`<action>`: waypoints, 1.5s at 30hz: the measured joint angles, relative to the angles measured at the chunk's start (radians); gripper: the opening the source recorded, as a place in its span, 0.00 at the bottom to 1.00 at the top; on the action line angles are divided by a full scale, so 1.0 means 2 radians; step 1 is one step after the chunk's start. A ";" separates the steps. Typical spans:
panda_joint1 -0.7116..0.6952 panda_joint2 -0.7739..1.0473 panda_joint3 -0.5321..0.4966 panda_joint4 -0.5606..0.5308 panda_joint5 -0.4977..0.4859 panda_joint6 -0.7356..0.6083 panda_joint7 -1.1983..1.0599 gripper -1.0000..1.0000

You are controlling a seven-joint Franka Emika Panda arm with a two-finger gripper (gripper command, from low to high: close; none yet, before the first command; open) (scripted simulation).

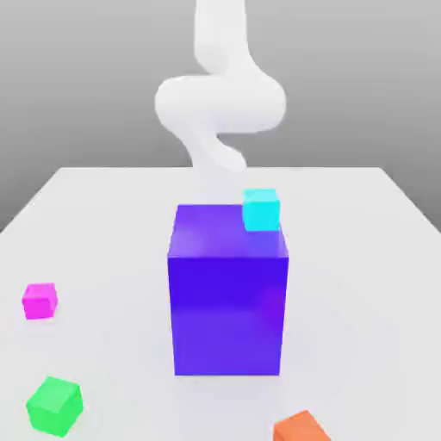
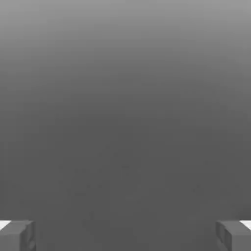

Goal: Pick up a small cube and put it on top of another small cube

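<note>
Resting untouched on the white table (image 1: 362,258), the small glossy magenta cube (image 1: 40,301) lies near the small green cube (image 1: 54,406), since the gripper (image 2: 125,235) holds nothing, fingers spread wide.

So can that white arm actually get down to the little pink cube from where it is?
Probably yes. The pink cube sits alone on the table, apart from the purple block and green cube, and the gripper is open with nothing held.

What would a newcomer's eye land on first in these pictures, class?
First, the big purple block at the table's centre, with a small cyan cube on its top far corner. Next, the magenta cube and green cube, apart at the exterior view's left, and the white arm behind.
</note>
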 joint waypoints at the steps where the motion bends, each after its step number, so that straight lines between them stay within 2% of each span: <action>1: -0.014 0.015 -0.001 -0.007 -0.006 0.008 0.012 0.50; 13: -0.150 0.178 -0.048 -0.080 -0.067 0.099 0.135 0.50; 21: -0.220 0.285 -0.106 -0.130 -0.070 0.161 0.191 0.50; 25: -0.256 0.339 -0.136 -0.155 -0.042 0.194 0.197 0.50; 29: -0.294 0.394 -0.145 -0.181 0.020 0.227 0.179 0.50; 33: -0.331 0.458 -0.112 -0.184 0.097 0.270 0.137 0.50; 36: -0.365 0.512 -0.070 -0.173 0.133 0.312 0.110 0.50; 37: -0.376 0.528 -0.058 -0.170 0.140 0.325 0.105 0.00; 45: -0.374 0.520 -0.061 -0.172 0.134 0.319 0.110 0.00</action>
